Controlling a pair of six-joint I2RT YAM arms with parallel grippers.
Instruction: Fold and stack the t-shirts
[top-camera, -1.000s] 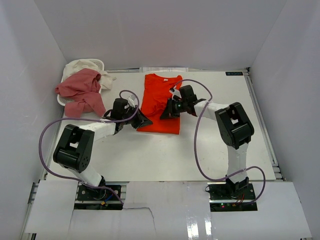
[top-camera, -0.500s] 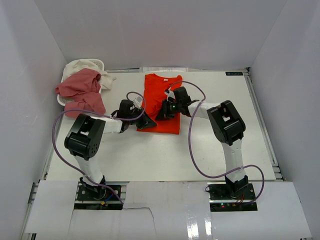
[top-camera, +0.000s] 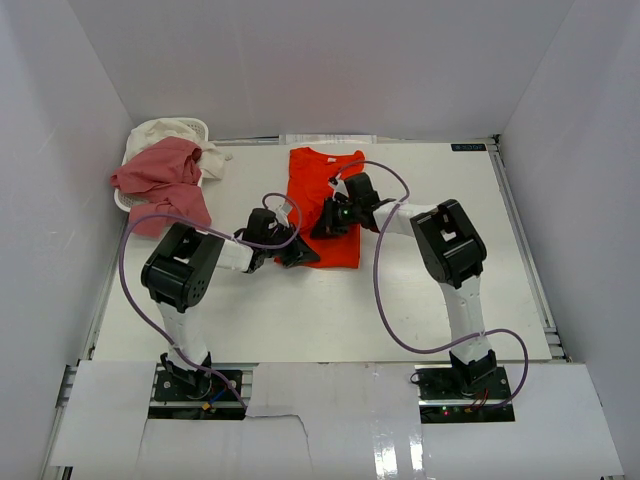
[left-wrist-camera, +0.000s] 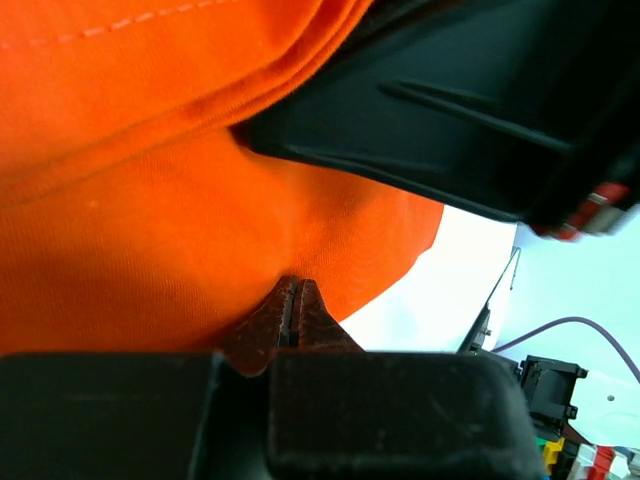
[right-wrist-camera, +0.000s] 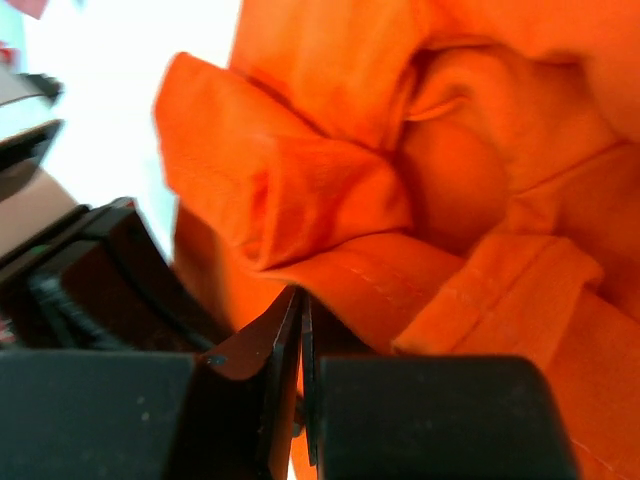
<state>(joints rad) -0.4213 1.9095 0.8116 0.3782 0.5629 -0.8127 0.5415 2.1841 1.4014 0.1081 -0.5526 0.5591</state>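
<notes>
Left hand (left-wrist-camera: 291, 303) and right hand (right-wrist-camera: 301, 315) are being pressed shut on thin pinches of the orange-red t-shirt (top-camera: 320, 180), whose layers could be dropped or bunched mid-fold.

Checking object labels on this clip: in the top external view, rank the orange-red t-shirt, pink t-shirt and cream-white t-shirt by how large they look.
1. orange-red t-shirt, spread flat on the table.
2. pink t-shirt, crumpled.
3. cream-white t-shirt, partly hidden under the pink one, so its real size is unsure.
</notes>
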